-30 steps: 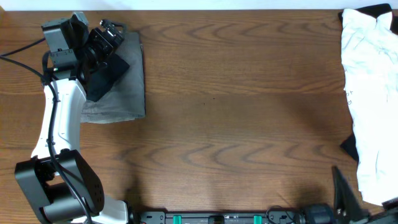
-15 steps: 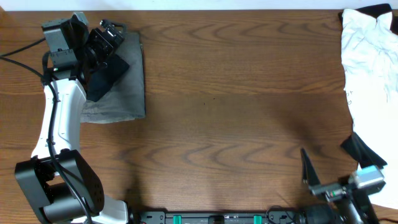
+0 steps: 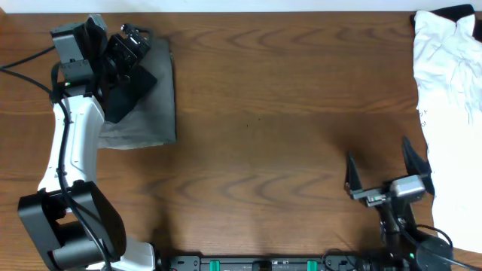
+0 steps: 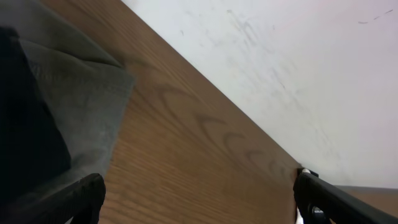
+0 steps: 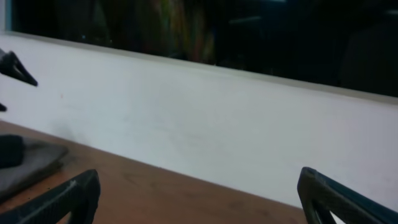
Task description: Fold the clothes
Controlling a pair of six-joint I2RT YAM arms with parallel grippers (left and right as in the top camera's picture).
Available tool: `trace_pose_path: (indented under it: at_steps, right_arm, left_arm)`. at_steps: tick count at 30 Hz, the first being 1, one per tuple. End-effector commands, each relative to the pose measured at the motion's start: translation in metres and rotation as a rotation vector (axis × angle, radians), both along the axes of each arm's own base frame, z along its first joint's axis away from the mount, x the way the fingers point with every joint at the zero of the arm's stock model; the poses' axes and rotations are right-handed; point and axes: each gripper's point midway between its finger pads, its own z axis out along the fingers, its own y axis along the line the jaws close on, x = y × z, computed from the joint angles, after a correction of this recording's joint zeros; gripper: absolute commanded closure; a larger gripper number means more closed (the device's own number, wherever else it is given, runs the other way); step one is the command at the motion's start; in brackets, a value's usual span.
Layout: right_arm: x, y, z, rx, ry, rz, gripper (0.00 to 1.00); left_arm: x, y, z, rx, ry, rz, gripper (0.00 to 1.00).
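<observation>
While the grey cloth (image 3: 154, 98) is already lying folded into a neat rectangle at the far left corner of the bench (image 3: 286, 113), the white garment (image 3: 448, 98) is lying crumpled and loose along the right edge, so I am judging the task to be about half done. The left gripper (image 4: 196, 202) is hanging over the grey cloth with its fingers wide apart and is gripping nothing. The right gripper (image 3: 380, 172) is standing near the near edge, just beside the white garment but not touching it, and its fingers are also spread apart and empty. To my eye, the white garment is waiting to be picked up, spread out and folded.

Counting, I am seeing two arms with one gripper each, one folded grey cloth and one unfolded white garment. A dark piece (image 3: 459, 11) is showing at the far right corner under the white one; I cannot tell whether it is another garment.
</observation>
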Motion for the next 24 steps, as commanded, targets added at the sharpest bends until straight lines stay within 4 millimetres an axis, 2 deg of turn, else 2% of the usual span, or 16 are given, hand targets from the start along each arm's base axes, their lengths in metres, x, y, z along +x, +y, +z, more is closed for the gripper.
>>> trace_pose_path:
  at_steps: [1,6,11,22,24]
  right_arm:
    - [0.008,-0.001,-0.023,0.000,0.014,-0.017,0.01]
    - [0.016,-0.004,-0.050,0.021,0.057,-0.027,0.01]
    - [0.020,-0.011,-0.063,0.019,0.111,-0.063,0.01]
    - [0.025,-0.025,-0.122,-0.028,0.344,-0.151,0.01]
    - [0.025,-0.025,-0.122,-0.027,0.345,-0.153,0.01]
  left_arm:
    - [0.000,0.002,-0.002,0.015,-0.002,0.001,0.02]
    - [0.000,0.002,-0.002,0.015,-0.002,0.001,0.02]
    - [0.000,0.002,-0.002,0.015,-0.002,0.001,0.02]
    - [0.000,0.002,-0.002,0.015,-0.002,0.001,0.02]
    - [0.000,0.002,-0.002,0.015,-0.002,0.001,0.02]
